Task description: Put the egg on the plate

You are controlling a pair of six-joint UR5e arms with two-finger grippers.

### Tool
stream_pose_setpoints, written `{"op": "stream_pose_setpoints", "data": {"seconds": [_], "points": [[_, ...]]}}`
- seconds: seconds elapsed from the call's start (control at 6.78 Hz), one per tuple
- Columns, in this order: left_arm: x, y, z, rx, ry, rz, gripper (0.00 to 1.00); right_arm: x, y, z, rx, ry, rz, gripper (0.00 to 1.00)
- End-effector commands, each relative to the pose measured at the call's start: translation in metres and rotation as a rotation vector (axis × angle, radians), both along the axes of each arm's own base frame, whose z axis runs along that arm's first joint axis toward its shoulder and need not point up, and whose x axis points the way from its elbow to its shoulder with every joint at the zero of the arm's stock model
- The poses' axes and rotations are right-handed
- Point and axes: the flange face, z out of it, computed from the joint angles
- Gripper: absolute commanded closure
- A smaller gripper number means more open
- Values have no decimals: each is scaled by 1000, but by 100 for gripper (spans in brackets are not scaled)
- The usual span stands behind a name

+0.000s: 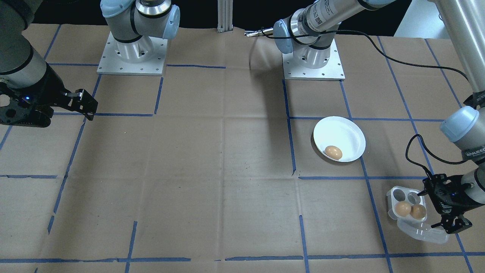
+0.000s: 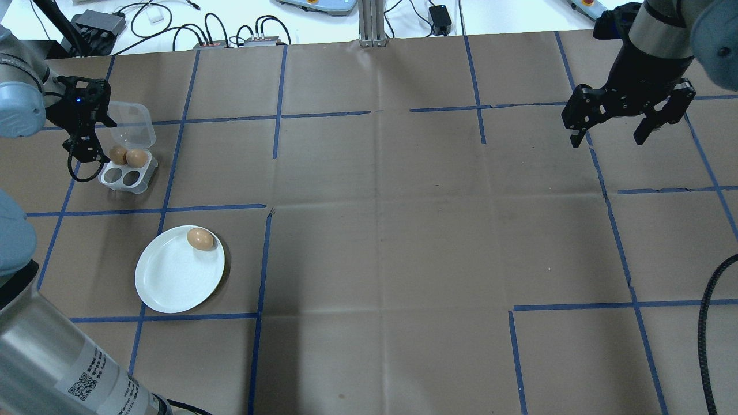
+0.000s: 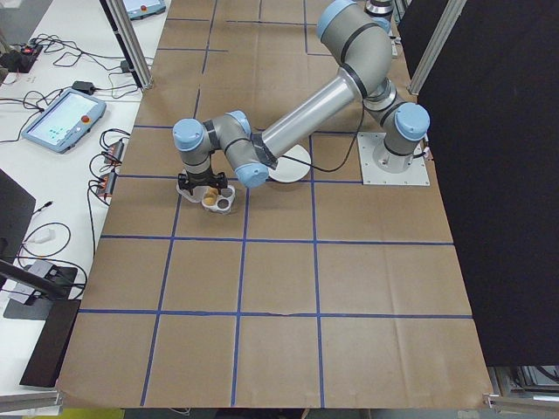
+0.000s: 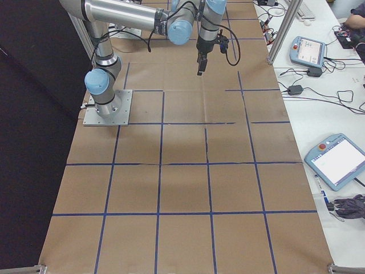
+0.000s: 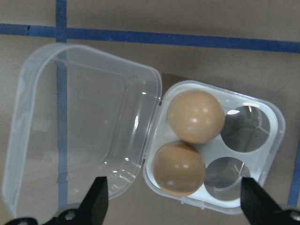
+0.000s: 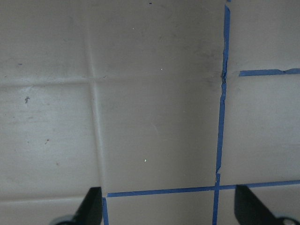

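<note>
One egg (image 2: 200,238) is lying on the plate (image 2: 173,276). The left gripper (image 2: 86,135) is hovering wide open and empty over the egg tray (image 2: 128,172); the right gripper (image 2: 627,117) is hanging open and empty far off.

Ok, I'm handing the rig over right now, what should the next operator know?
Left gripper: open, empty, over the clear egg tray.
Right gripper: open, empty, above bare table far from the job.
White plate: one brown egg lies near its rim.
Tray lid is open; two eggs fill adjacent cups, two cups empty.
Done: one egg plated. Left: two tray eggs, if wanted.
</note>
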Motion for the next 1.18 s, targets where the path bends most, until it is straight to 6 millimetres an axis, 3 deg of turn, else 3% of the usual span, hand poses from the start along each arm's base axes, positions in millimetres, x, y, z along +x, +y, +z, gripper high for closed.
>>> {"op": "stream_pose_setpoints", "data": {"seconds": [0.0,0.74,1.03], "points": [[-1,1,-12,15,13,0,1,0,0,0,0,0,0,0],[0,3,-26,51,25,2,6,0,0,0,0,0,0,0],[-1,5,-28,73,35,-2,18,0,0,0,0,0,0,0]]}}
